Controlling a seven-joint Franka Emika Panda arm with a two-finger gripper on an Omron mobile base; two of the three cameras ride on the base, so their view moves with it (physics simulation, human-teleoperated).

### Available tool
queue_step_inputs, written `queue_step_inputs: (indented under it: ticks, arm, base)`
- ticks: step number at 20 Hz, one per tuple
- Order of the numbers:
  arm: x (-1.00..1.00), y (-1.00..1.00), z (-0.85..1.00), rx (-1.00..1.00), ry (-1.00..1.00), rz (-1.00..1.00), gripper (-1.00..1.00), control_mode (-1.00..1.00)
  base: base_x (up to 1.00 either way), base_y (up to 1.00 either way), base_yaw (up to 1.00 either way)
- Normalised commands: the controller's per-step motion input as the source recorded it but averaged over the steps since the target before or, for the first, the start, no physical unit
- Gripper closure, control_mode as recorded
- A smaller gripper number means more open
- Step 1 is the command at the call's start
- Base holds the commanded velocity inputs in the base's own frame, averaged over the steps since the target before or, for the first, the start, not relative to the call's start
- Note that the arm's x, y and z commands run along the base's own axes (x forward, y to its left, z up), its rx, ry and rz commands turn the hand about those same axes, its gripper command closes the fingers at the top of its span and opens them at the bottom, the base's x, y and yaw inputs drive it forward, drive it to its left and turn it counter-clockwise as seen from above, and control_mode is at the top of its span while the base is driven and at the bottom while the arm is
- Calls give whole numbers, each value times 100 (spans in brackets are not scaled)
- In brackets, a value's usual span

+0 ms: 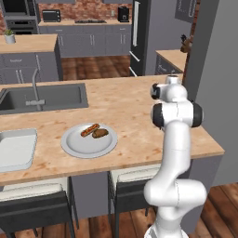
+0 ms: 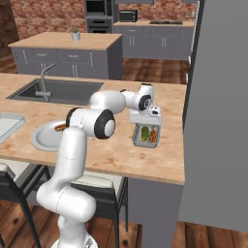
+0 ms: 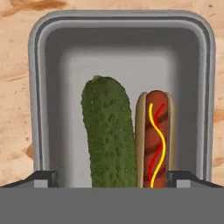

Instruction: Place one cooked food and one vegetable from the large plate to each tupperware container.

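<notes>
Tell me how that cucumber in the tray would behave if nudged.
The cucumber looks rounded and lies lengthwise, so it would probably roll sideways. The hot dog close beside it and the tray wall would likely stop it. Its bumpy skin may give some grip.

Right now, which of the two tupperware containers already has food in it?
The right-hand container, directly below the gripper, holds a cucumber and a hot dog. The left-hand container, past the large plate, looks empty.
</notes>
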Motion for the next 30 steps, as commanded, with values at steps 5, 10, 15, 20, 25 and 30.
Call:
queue_step_inputs:
  ticks: [5,10,15,20,25,30]
  arm:
    - [-96,63,53,-7,-7,-7,-100,-100]
    - [-100,69,74,2,-11,-7,-100,-100]
    - [-95,46,87,13,0,-3,-100,-100]
    - [-100,78,36,3,-3,0,-100,-100]
    - [-100,70,18,0,-5,0,-100,-100]
    - [-100,30,18,0,-3,0,-100,-100]
  base:
    - [0,0,0]
    - [0,0,0]
    - [0,0,0]
    - [0,0,0]
    - [0,0,0]
    - [0,0,0]
